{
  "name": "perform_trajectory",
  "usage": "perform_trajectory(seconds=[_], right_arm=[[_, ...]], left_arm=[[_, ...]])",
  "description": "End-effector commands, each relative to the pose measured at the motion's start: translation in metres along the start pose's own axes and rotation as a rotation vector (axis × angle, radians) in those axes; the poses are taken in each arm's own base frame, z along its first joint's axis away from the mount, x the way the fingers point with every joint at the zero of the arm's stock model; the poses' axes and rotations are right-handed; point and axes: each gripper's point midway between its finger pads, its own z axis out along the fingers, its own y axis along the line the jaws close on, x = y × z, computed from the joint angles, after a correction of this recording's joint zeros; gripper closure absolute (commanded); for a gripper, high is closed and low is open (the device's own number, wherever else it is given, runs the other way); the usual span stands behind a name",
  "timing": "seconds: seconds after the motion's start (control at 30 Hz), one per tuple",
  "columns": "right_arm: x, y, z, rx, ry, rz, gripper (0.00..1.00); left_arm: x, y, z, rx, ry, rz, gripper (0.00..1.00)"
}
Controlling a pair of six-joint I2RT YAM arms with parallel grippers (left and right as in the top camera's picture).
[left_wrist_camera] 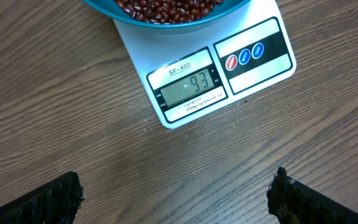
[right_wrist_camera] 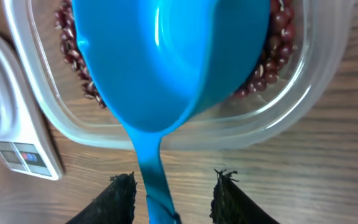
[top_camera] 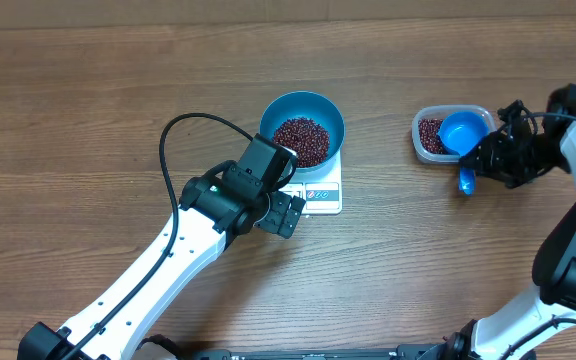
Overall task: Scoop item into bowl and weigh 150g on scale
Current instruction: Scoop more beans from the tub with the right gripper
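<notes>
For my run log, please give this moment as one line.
left gripper open, empty, by scale | right gripper open astride scoop handle | scoop lying in tub | bowl with beans on scale | display 93

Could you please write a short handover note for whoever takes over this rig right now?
Left gripper: open, empty, hovering over the table in front of the scale.
Right gripper: open, jaws either side of the scoop handle, not clamping it.
Things: bowl with beans sits on the scale; scoop lies in the tub, handle out over the rim.
Done: some beans weighed; display appears to read 93.
Left: regrip the scoop and add beans until it shows 150.
</notes>
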Motion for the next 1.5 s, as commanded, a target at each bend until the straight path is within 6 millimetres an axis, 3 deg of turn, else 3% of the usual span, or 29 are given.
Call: perform_trajectory(seconds=[0.0, 0.17, 0.37, 0.6, 0.8, 0.97, 1.13, 1.3, 1.47], right_arm=[[0.000, 0.018, -0.002, -0.125, -0.056, -0.025, 0.60], [0.000, 0.019, 0.009, -0.168, -0.084, -0.041, 0.66], [-0.009, 0.028, 0.006, -0.232, -0.130, -0.060, 0.76], [-0.011, 0.025, 0.001, -0.225, -0.135, -0.050, 0.96], [-0.013, 0.017, -0.011, -0.135, -0.104, -0.041, 0.96], [-0.012, 0.029, -0.028, -0.107, -0.067, -0.137, 0.96], [-0.007, 0.025, -0.042, 0.071, 0.016, -0.171, 0.96], [-0.023, 0.042, -0.055, 0.182, 0.003, -0.267, 0.96], [-0.036, 0.038, -0.070, 0.512, 0.024, -0.394, 0.96]], left_arm=[[-0.001, 0.000, -0.004, 0.008, -0.012, 0.013, 0.01], [-0.001, 0.000, -0.004, 0.008, -0.012, 0.013, 0.01], [-0.001, 0.000, -0.004, 0.008, -0.012, 0.013, 0.01], [-0.001, 0.000, -0.004, 0.008, -0.012, 0.013, 0.00], [-0.001, 0.000, -0.004, 0.008, -0.012, 0.013, 0.00], [-0.001, 0.000, -0.004, 0.008, -0.012, 0.013, 0.00], [-0.001, 0.000, -0.004, 0.008, -0.012, 0.013, 0.01], [-0.001, 0.000, -0.004, 0.008, -0.012, 0.013, 0.00], [-0.001, 0.000, -0.004, 0.008, -0.012, 0.013, 0.01]])
